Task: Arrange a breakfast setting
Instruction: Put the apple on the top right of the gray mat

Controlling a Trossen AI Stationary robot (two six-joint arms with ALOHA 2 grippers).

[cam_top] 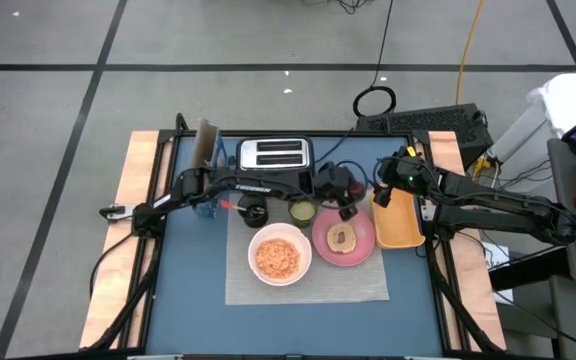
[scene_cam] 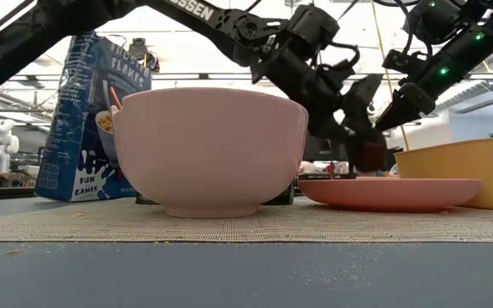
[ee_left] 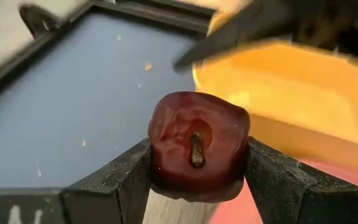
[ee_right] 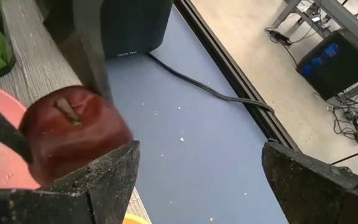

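Observation:
My left gripper is shut on a dark red apple, just above the far edge of the pink plate. My right gripper is open and empty, right next to the apple, over the far-left end of the orange tray. The white bowl with orange cereal and the pink plate stand on the grey mat. The green cup and black cup stand at the mat's far edge. The blue cereal box stands upright at the far left. My left gripper pinches the apple's two opposite sides between its two fingers. The stem end faces back toward the wrist. The fingers slant down from the table's left side. The apple hangs clear above the plate's edge.
The black-and-silver toaster stands at the far edge behind the cups, its cord running along the table. A round brown piece of food lies on the pink plate. The two arms are close together over the plate and tray.

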